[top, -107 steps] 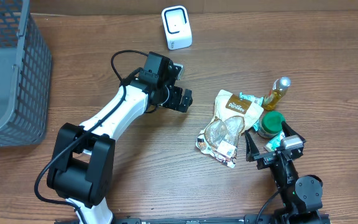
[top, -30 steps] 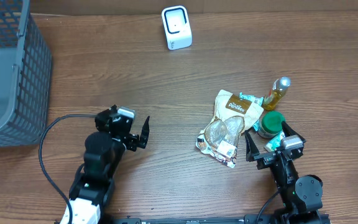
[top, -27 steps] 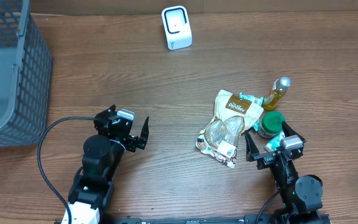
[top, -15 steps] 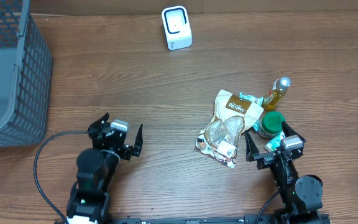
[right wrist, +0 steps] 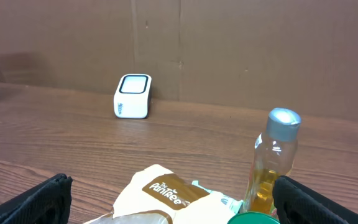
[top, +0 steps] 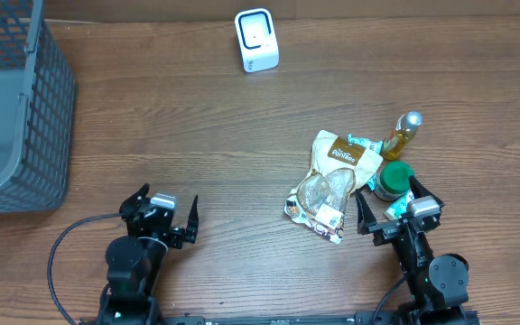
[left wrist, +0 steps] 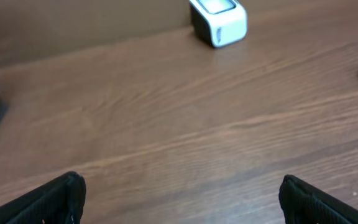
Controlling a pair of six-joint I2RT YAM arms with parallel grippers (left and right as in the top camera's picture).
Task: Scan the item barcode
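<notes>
The white barcode scanner (top: 256, 40) stands at the far middle of the table, also in the left wrist view (left wrist: 219, 18) and the right wrist view (right wrist: 133, 96). A pile of items lies at the front right: a tan snack bag (top: 330, 181) (right wrist: 166, 196), an amber bottle (top: 403, 134) (right wrist: 272, 162) and a green-lidded jar (top: 392, 179). My right gripper (top: 389, 195) (right wrist: 179, 202) sits open just in front of this pile, holding nothing. At the front left my left gripper (top: 167, 195) (left wrist: 182, 199) is open over bare wood, far from the items.
A grey plastic basket (top: 16, 108) fills the far left corner. A teal packet (top: 361, 142) peeks out from under the snack bag. A brown cardboard wall (right wrist: 229, 43) backs the table.
My left arm has drawn back from the table's middle to the front left, its gripper staying open and empty. The right arm and the items have not moved.
</notes>
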